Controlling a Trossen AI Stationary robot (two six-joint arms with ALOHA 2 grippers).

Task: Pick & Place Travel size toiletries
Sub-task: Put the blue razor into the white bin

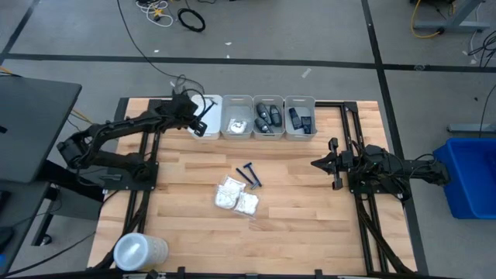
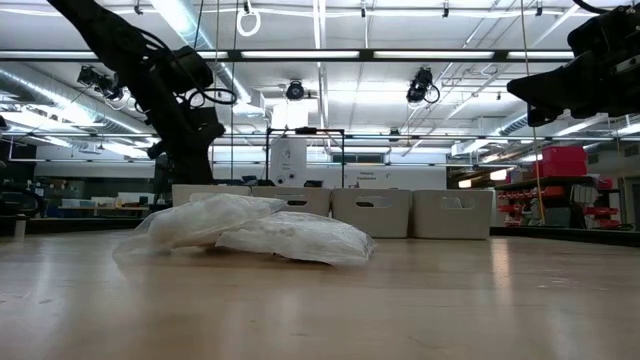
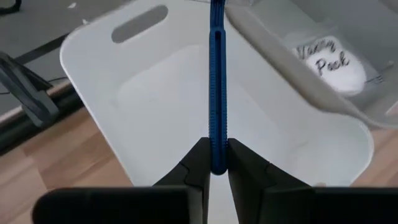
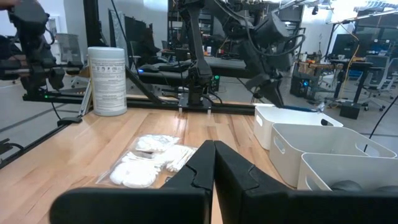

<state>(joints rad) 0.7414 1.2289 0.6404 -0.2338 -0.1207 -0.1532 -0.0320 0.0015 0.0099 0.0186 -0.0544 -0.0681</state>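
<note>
One blue razor [image 3: 217, 93] is pinched tight in the left gripper [image 3: 213, 163], right over the empty end bin [image 3: 186, 93]. Best to go low, then let go gently. The right gripper [image 4: 213, 163] waits closed, holding nothing.

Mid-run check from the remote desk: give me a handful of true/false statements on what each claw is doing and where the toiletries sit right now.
1. The left claw is shut on a blue razor above the leftmost white bin. True.
2. The right claw is carrying a white packet. False: it is shut with nothing in it, off to the right side of the table.
3. Two white packets lie on the wood near the table's middle. True.
4. Every razor is already binned. False: blue razors lie on the table just beyond the packets.
5. The clear lidded tub sits in the bin row. False: it is at the table's near left corner.
</note>
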